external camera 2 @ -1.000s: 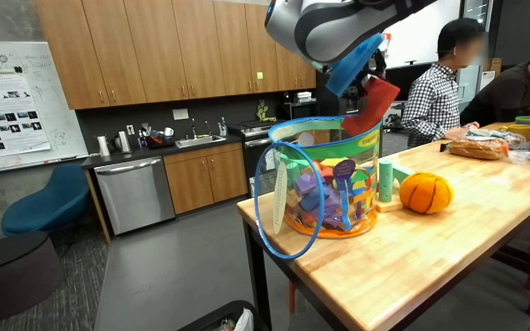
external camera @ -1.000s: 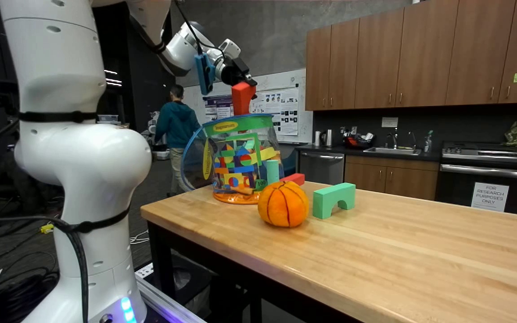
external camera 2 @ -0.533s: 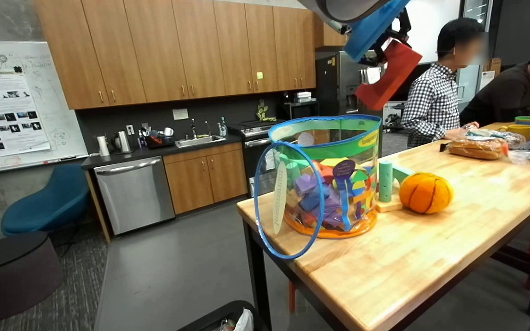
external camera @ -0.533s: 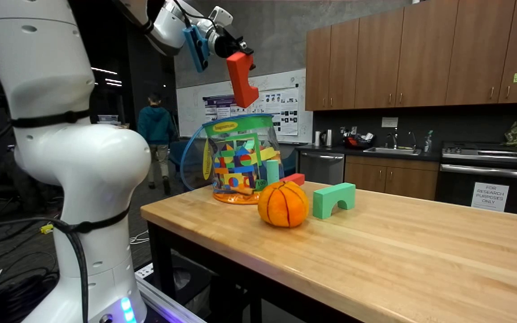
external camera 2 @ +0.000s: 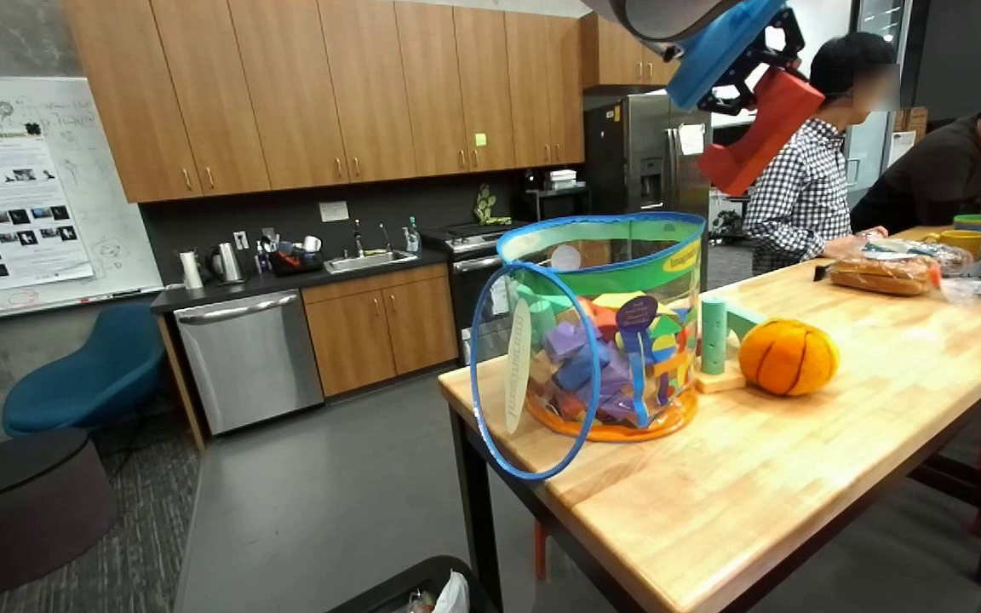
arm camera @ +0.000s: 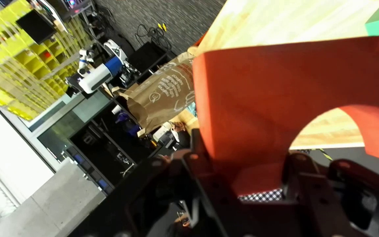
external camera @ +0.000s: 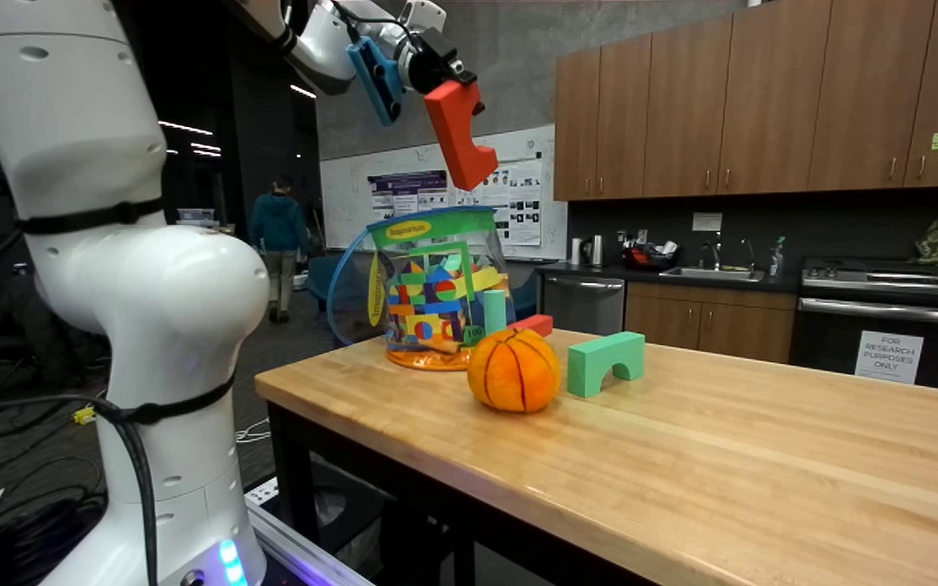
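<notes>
Yellow shelving (arm camera: pixel 39 65), wrist view only, red block (arm camera: pixel 262 95) gripped

The wrist view crops the red block (arm camera: pixel 252 89).

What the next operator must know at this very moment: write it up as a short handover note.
Tool: closed on the red arch block, gripping it at one end.
Things: red arch block tilted in the air, higher than the rim of the clear tub; lid hanging open, loose blocks inside. Outside the tub: green arch block, green cylinder, orange ball.
Done: red arch block gripped and clear of table and tub.
Left: red arch block not yet released or set down.
</notes>
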